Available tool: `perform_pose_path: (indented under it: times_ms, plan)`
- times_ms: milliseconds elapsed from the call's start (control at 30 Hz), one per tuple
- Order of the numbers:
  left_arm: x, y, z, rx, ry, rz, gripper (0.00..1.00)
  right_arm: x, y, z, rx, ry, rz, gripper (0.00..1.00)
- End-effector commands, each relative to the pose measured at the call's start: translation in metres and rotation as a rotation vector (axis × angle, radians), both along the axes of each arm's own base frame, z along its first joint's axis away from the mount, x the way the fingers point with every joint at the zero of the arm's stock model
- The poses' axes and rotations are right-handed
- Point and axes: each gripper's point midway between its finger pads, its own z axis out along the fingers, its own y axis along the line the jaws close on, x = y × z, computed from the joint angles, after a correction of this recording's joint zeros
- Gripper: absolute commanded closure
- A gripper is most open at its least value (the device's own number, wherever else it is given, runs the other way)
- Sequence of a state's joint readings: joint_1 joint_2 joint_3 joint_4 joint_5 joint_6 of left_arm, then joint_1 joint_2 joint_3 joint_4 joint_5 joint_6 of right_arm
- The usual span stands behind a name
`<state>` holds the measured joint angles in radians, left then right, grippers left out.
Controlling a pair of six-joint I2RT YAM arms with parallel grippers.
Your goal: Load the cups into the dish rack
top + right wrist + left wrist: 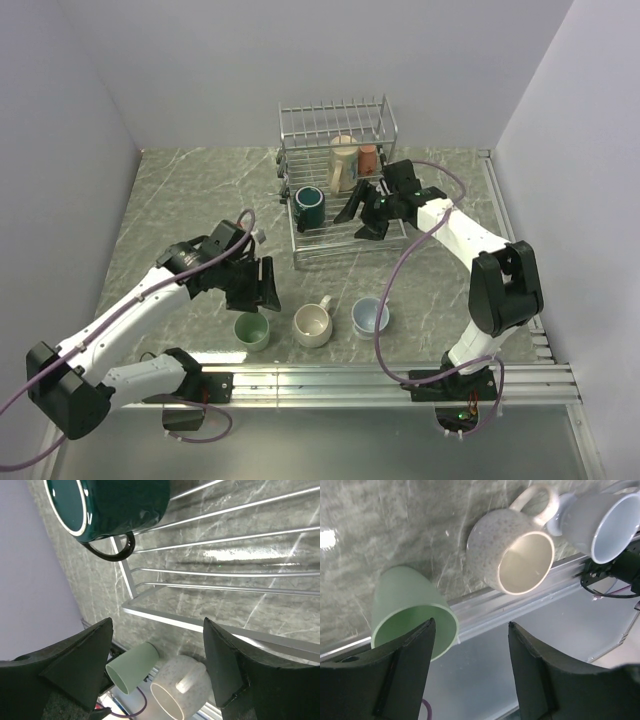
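The wire dish rack [385, 128] stands at the back centre. In it are the tall cream mug [342, 163], the small reddish-brown mug [368, 158] and the dark teal mug [308, 206], which also shows in the right wrist view [115, 505]. The light green mug [251, 330], beige mug [313, 324] and pale blue-white mug [370, 316] stand on the table near the front. My left gripper [264, 285] is open and empty just above the green mug [410, 611]. My right gripper [362, 213] is open and empty over the rack's base.
An aluminium rail [400, 378] runs along the table's front edge, just in front of the three loose mugs. White walls close in the left, back and right sides. The marbled grey-green tabletop [180, 200] lies between the left arm and the rack.
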<state>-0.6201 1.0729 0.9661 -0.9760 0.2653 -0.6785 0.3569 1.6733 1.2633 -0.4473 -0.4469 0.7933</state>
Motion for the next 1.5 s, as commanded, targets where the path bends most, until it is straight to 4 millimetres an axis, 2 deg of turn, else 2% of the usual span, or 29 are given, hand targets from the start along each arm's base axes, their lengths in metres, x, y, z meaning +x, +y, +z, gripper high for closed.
perform_pose_path:
  times_ms: [0, 67, 233, 300, 467, 500, 533, 633, 700, 733, 833, 867, 900, 933, 967, 1000, 1033, 1067, 1100, 1133, 1167, 1233, 1367, 1467]
  plan:
    - [-0.006, 0.0, 0.002, 0.02, 0.042, 0.017, 0.35, -0.001, -0.007, 0.008, -0.022, -0.033, -0.006, 0.2]
    - [-0.007, 0.001, -0.004, 0.038, 0.057, 0.014, 0.36, -0.003, -0.008, 0.004, -0.026, -0.025, -0.006, 0.2]
    - [-0.015, -0.001, -0.036, 0.1, 0.085, 0.004, 0.4, -0.006, -0.008, -0.001, -0.018, -0.009, -0.009, 0.21]
    - [-0.012, 0.005, -0.047, 0.152, 0.075, 0.043, 0.41, -0.007, -0.009, -0.001, -0.022, -0.009, -0.009, 0.21]
    - [-0.006, 0.005, -0.066, 0.238, 0.074, 0.062, 0.52, -0.007, -0.011, -0.001, -0.039, -0.01, -0.007, 0.21]
    - [-0.004, 0.005, -0.068, 0.255, 0.068, 0.064, 0.56, -0.007, -0.011, -0.001, -0.044, -0.006, -0.006, 0.21]
    - [-0.004, 0.006, -0.072, 0.289, 0.061, 0.057, 0.72, -0.007, -0.011, 0.0, -0.045, -0.009, -0.004, 0.21]
    - [-0.003, 0.0, -0.073, 0.31, 0.056, 0.035, 1.0, -0.005, -0.011, 0.002, -0.049, -0.012, -0.003, 0.21]
    - [0.004, 0.0, -0.062, 0.326, 0.024, 0.037, 1.0, -0.001, -0.011, 0.007, -0.048, -0.021, -0.002, 0.21]
    - [0.008, 0.0, -0.054, 0.328, 0.004, 0.04, 1.0, -0.001, -0.01, 0.011, -0.044, -0.027, 0.002, 0.21]
    - [0.029, 0.004, -0.008, 0.327, -0.107, 0.057, 1.0, 0.002, -0.004, 0.033, 0.002, -0.076, 0.024, 0.19]
    - [0.04, 0.0, 0.018, 0.289, -0.161, 0.056, 1.0, 0.006, -0.002, 0.042, 0.033, -0.11, 0.028, 0.18]
    - [0.054, 0.004, 0.034, 0.246, -0.189, 0.093, 1.0, 0.005, 0.003, 0.056, 0.092, -0.127, 0.025, 0.15]
    - [0.063, 0.004, 0.054, 0.181, -0.231, 0.111, 1.0, -0.005, 0.01, 0.062, 0.178, -0.108, 0.066, 0.1]
    - [0.066, -0.005, 0.079, 0.067, -0.253, 0.089, 1.0, -0.007, 0.016, 0.076, 0.247, -0.124, 0.084, 0.02]
    - [0.092, 0.0, 0.102, -0.033, -0.323, 0.156, 1.0, -0.003, 0.023, 0.096, 0.326, -0.16, 0.075, 0.01]
    - [0.093, -0.001, 0.128, -0.136, -0.373, 0.157, 1.0, -0.008, 0.028, 0.106, 0.38, -0.155, 0.098, 0.0]
    - [0.097, -0.005, 0.143, -0.227, -0.403, 0.161, 1.0, -0.011, 0.033, 0.115, 0.419, -0.161, 0.109, 0.0]
    - [0.101, -0.017, 0.173, -0.393, -0.456, 0.107, 1.0, -0.008, 0.038, 0.136, 0.49, -0.189, 0.099, 0.0]
    - [0.096, -0.021, 0.192, -0.484, -0.503, 0.076, 1.0, -0.01, 0.041, 0.146, 0.527, -0.197, 0.107, 0.0]
    - [0.093, -0.027, 0.192, -0.544, -0.488, 0.055, 1.0, -0.013, 0.047, 0.17, 0.593, -0.267, 0.15, 0.0]
    - [0.089, -0.031, 0.21, -0.613, -0.534, -0.012, 1.0, -0.017, 0.057, 0.19, 0.665, -0.255, 0.175, 0.0]
    - [0.085, -0.036, 0.243, -0.819, -0.566, -0.106, 1.0, -0.028, 0.085, 0.205, 0.753, -0.233, 0.271, 0.0]
    - [0.093, -0.041, 0.246, -0.857, -0.552, -0.111, 1.0, -0.033, 0.1, 0.222, 0.841, -0.223, 0.303, 0.0]
